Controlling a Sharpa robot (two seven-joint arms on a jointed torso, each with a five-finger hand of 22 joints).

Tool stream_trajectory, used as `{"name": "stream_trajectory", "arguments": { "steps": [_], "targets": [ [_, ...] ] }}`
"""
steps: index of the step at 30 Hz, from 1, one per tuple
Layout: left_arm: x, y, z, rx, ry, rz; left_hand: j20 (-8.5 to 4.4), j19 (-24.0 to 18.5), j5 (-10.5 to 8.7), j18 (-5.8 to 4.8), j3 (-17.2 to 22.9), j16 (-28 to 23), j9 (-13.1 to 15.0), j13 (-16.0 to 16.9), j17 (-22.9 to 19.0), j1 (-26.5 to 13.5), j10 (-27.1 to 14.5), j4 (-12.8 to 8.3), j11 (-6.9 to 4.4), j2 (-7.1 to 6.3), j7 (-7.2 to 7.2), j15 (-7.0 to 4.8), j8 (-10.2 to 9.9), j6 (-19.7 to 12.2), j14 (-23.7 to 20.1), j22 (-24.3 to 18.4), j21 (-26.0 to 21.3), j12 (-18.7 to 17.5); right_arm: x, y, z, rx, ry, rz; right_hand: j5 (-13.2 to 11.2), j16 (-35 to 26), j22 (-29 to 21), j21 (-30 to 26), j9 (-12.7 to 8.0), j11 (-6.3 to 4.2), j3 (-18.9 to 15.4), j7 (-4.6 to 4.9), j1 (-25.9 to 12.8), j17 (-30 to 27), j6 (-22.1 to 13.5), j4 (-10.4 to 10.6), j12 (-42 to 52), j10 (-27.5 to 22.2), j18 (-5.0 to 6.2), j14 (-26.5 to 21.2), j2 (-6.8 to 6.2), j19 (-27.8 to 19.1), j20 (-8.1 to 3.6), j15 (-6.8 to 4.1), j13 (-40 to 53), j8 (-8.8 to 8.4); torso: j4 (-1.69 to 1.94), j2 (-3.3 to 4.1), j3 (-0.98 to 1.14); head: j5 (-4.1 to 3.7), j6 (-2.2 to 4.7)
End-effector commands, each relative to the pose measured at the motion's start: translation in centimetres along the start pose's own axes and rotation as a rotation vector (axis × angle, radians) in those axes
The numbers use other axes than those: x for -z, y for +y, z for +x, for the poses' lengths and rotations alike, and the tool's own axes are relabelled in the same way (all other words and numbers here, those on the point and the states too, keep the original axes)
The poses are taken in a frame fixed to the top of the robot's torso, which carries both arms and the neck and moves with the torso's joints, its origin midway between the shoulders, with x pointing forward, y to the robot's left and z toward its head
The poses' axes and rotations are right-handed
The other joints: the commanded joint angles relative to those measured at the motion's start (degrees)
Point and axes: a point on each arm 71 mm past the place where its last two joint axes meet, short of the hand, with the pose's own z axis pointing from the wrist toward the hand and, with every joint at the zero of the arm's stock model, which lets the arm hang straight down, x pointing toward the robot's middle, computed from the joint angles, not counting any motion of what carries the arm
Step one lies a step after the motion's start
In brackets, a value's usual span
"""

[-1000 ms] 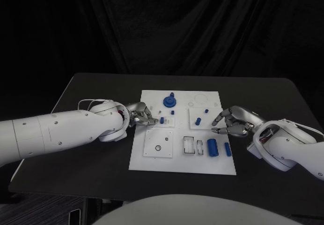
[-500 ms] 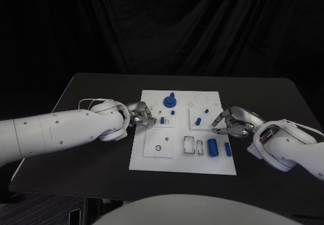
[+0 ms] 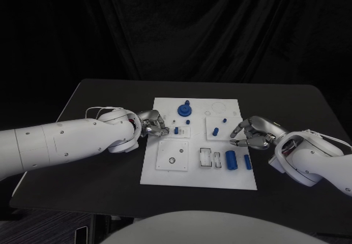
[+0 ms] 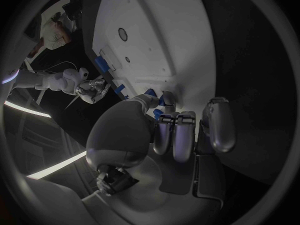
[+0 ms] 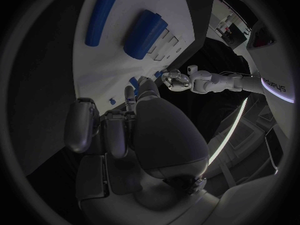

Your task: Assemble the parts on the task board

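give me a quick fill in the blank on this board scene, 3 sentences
1. The task board is the colour ____.
2. The two blue cylinders lying side by side on the board are nearest the robot's ____ hand.
3. The left hand is at the board's ____ edge in the head view.

Missing words: white; right; left

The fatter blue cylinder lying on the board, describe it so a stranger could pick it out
Start at the white task board in the middle of the table and go to its near right corner. Two blue pieces lie side by side there; the fatter cylinder is the left one, thicker than the slim rod beside it.
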Motion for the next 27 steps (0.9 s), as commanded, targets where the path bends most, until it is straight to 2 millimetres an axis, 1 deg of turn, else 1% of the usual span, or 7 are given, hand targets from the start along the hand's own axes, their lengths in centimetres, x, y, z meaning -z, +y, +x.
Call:
{"name": "stream_trajectory", "arguments": {
  "steps": [1, 8, 15, 16, 20, 22, 27],
  "targets": [
    [0.0, 0.2, 0.7, 0.003, 0.012, 0.007, -0.13, -0.2, 0.48, -0.11, 1.3, 0.2, -0.1, 14.9, 15.1, -0.1, 6.0, -0.5, -0.31, 0.01, -0.26, -0.34, 0.3, 0.4, 5.8, 10.0, -0.1, 0.2, 0.0, -0.1, 0.2, 0.005, 0.011, 0.016, 0.1, 0.1, 9.6, -0.2, -0.1, -1.71, 0.2, -0.14, 1.6, 6.1, 0.4, 0.1, -0.3, 2.5, -0.03, 4.1, 1.95, 0.2, 0.12, -0.42, -0.5, 0.36, 0.04, 0.01, -0.01, -0.01, 0.00],
    [0.2, 0.1, 0.6, 0.013, -0.011, 0.026, -0.13, -0.2, 1.74, -0.13, 2.5, 0.2, 0.1, 14.9, 15.1, -0.5, 6.0, -0.2, -0.37, 0.04, -0.35, -0.35, 0.8, 0.7, 5.8, 10.1, 0.0, 0.2, 0.0, -0.2, 0.2, 0.005, 0.012, 0.018, 0.2, 0.0, 9.6, -0.3, -0.1, -1.73, 0.2, -0.16, 1.6, 6.0, 0.4, 0.1, -0.3, 2.5, -0.02, 4.1, 2.02, 0.2, 0.11, -0.43, -0.5, 0.37, -0.01, -0.04, 0.01, -0.01, 0.00],
    [0.8, 0.4, 0.4, 0.024, -0.032, 0.046, -0.16, -0.2, 2.11, -0.11, 3.0, 0.2, 0.2, 14.9, 15.1, -0.4, 6.0, -0.3, -0.44, -0.13, -0.44, -0.40, 1.1, 1.0, 5.8, 10.0, -0.1, 0.2, 0.0, -0.2, 0.2, 0.006, 0.014, 0.020, 0.3, 0.0, 9.6, -0.3, -0.1, -1.74, 0.3, -0.17, 1.6, 6.0, 0.4, 0.1, -0.3, 2.5, -0.01, 4.1, 2.07, 0.2, 0.11, -0.44, -0.5, 0.38, -0.04, -0.06, 0.04, -0.09, 0.00],
    [1.0, 0.4, 0.4, 0.025, -0.032, 0.051, -0.18, -0.2, 1.85, -0.11, 3.3, 0.2, 0.2, 14.9, 15.1, -0.5, 6.0, -0.2, -0.47, -0.26, -0.48, -0.42, 1.3, 1.2, 5.8, 10.0, -0.1, 0.2, 0.0, -0.2, 0.2, 0.006, 0.014, 0.020, 0.3, 0.0, 9.6, -0.3, -0.1, -1.74, 0.3, -0.17, 1.6, 6.0, 0.4, 0.1, -0.3, 2.5, -0.01, 4.1, 2.07, 0.2, 0.11, -0.44, -0.5, 0.38, -0.03, -0.05, 0.04, -0.11, 0.00],
    [1.3, 0.6, 0.2, 0.026, -0.032, 0.071, -0.28, -0.3, -0.79, -0.11, 5.8, 0.2, 0.1, 14.9, 15.1, -0.3, 6.0, -0.4, -0.62, -1.38, -0.64, -0.55, 1.6, 1.5, 5.8, 10.0, -0.1, 0.2, -0.1, -0.2, 0.3, 0.007, 0.015, 0.022, 0.3, 0.0, 9.6, -0.3, -0.1, -1.74, 0.3, -0.17, 1.6, 6.0, 0.4, 0.1, -0.3, 2.5, -0.01, 4.1, 2.07, 0.2, 0.11, -0.44, -0.5, 0.38, -0.01, -0.04, 0.03, -0.11, 0.00],
    [1.5, 0.8, 0.2, 0.024, -0.026, 0.079, -0.30, -0.3, -1.22, -0.12, 6.1, 0.2, 0.1, 14.9, 15.1, -0.2, 6.0, -0.5, -0.63, -1.71, -0.67, -0.56, 1.7, 1.5, 5.8, 10.0, 0.0, 0.2, -0.1, -0.2, 0.3, 0.007, 0.016, 0.022, 0.3, 0.0, 9.6, -0.3, -0.1, -1.74, 0.3, -0.17, 1.6, 6.0, 0.4, 0.1, -0.3, 2.5, -0.01, 4.1, 2.07, 0.2, 0.11, -0.44, -0.5, 0.38, 0.00, -0.05, 0.03, -0.14, 0.00],
    [1.7, 1.0, -0.1, 0.015, -0.006, 0.117, -0.33, 0.1, -4.72, -0.34, 7.2, 0.2, -0.2, 14.9, 15.1, -0.2, 6.0, -0.9, -0.69, -2.68, -0.78, -0.60, 1.9, 2.1, 5.8, 10.3, 0.9, 0.2, -0.2, -0.2, 0.3, 0.008, 0.017, 0.024, 0.4, 0.0, 9.6, -0.4, -0.1, -1.75, 0.3, -0.18, 1.6, 6.0, 0.4, 0.1, -0.3, 2.5, 0.01, 4.1, 2.11, 0.2, 0.10, -0.46, -0.6, 0.40, 0.02, -0.06, 0.03, -0.22, 0.00]
  ]
}}
